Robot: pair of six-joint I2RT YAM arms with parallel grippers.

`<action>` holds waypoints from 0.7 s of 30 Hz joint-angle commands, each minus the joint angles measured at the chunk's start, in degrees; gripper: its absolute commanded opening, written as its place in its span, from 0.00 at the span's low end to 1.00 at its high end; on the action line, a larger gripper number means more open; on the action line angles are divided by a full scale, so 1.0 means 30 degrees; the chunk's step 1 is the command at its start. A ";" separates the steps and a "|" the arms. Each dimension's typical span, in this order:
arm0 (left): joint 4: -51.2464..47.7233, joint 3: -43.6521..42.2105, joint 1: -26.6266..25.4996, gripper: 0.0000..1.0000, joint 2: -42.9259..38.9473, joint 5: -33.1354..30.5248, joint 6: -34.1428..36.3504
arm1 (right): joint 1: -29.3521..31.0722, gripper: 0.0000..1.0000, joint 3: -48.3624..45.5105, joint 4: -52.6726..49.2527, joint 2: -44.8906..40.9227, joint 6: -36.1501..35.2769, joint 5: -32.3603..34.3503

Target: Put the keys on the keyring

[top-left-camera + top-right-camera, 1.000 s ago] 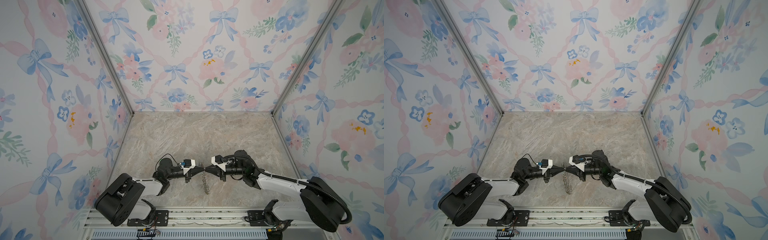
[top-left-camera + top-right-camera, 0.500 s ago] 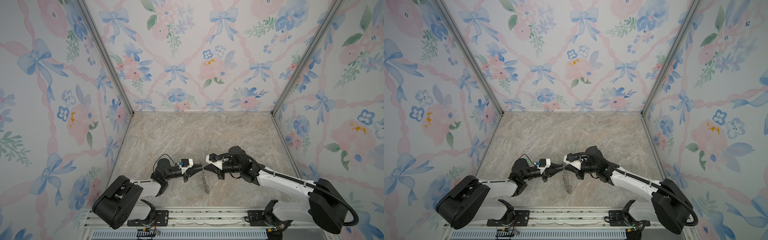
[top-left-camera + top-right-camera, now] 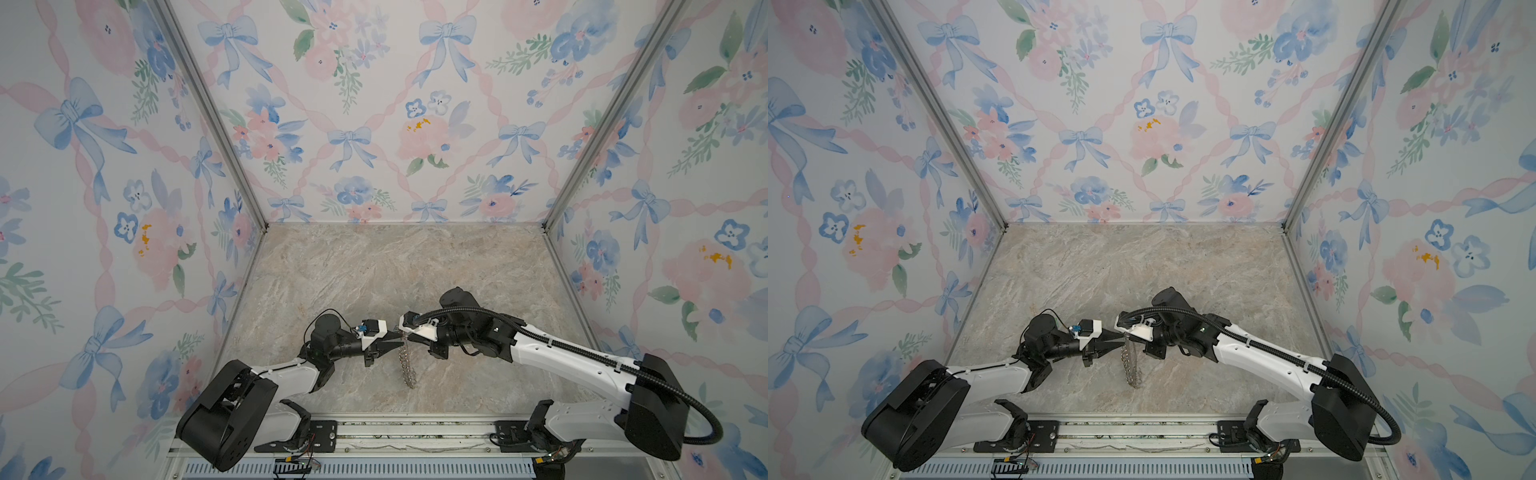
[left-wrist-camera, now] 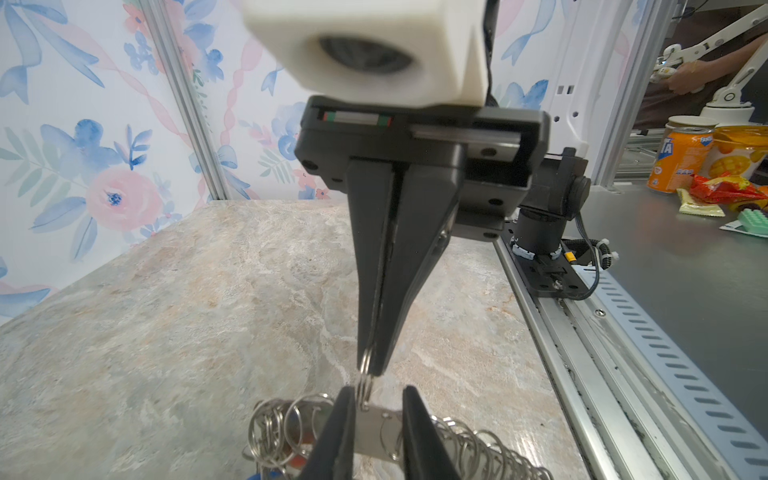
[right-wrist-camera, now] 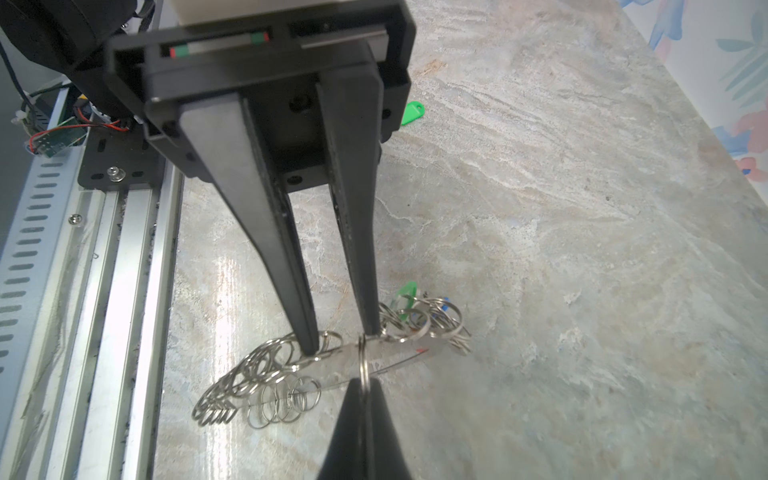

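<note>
Marble tabletop (image 5: 540, 249); ring-fringed grey keyring (image 5: 399, 358)

In the right wrist view the body of the left gripper (image 5: 340, 338) hides part of a loose green key (image 5: 412, 112), and wire rings (image 5: 415, 325) half cover another green key (image 5: 405, 296). The left wrist view's edge cuts off the keyring (image 4: 376, 419) and that gripper's fingers (image 4: 338, 440); the white camera housing (image 4: 365, 45) is blurred. In both top views the keyring, near 6 o'clock on the worktop (image 3: 374, 270), shows edge-on only.
</note>
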 commanded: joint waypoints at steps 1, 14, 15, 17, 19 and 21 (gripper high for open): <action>-0.0255 0.0286 0.0063 0.24 0.0178 0.0124 0.0409 | 0.0514 0.00 0.0561 -0.1213 0.0294 -0.0537 0.0300; -0.0254 0.0474 -0.0104 0.05 0.0556 0.0615 0.0417 | 0.0855 0.00 0.0930 -0.1123 0.0394 -0.0862 0.0279; -0.0262 0.0508 -0.0102 0.04 0.0580 0.0624 0.0433 | 0.0855 0.00 0.0929 -0.1034 0.0364 -0.0835 0.0272; -0.0255 0.0512 -0.0106 0.03 0.0632 0.0569 0.0444 | 0.0826 0.00 0.0854 -0.0834 0.0221 -0.0755 0.0246; -0.0257 0.0477 -0.0135 0.03 0.0682 0.0536 0.0508 | 0.0755 0.00 0.0782 -0.0635 0.0187 -0.0667 0.0072; -0.0277 0.0513 -0.0161 0.07 0.0743 0.0481 0.0495 | 0.0658 0.00 0.0753 -0.0548 0.0177 -0.0609 -0.0107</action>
